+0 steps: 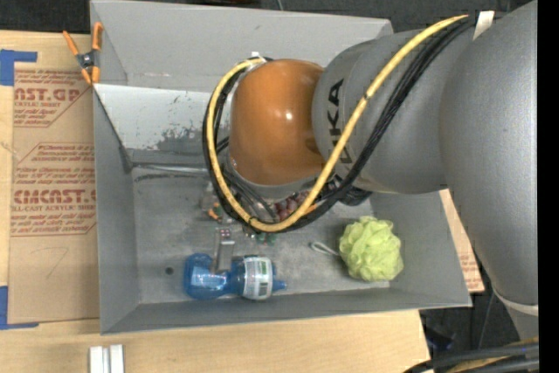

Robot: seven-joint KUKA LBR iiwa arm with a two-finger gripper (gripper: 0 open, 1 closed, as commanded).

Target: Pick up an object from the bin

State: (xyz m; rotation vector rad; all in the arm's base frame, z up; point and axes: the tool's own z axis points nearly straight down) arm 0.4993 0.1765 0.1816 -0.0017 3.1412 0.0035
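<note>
Two things lie on the floor of the grey bin point(122, 214), both close to its lower edge in the camera view. One is a blue bottle point(218, 279) on its side with a white label near its right end, towards the lower left corner. The other is a green ruffled ball point(372, 249), towards the lower right corner and well apart from the bottle.

The arm hangs over the middle of the bin, and its orange cover point(271, 122) and yellow-black cables point(214, 175) hide most of the gripper point(225, 242). What I see of the gripper points down just above the bottle (it is the nearest thing, so I judge it the likely target). Whether the gripper is open or closed I cannot tell, and nothing is visibly held.

The risks, as I judge them:
- The bottle is round and smooth, so it may roll away or slip out if it is pinched off-centre.
- It lies very near the lower wall, so the gripper may strike the wall or the floor when it descends.
- A grasp on the narrower part between the blue body and the white label may let the bottle tilt and drop.
</note>
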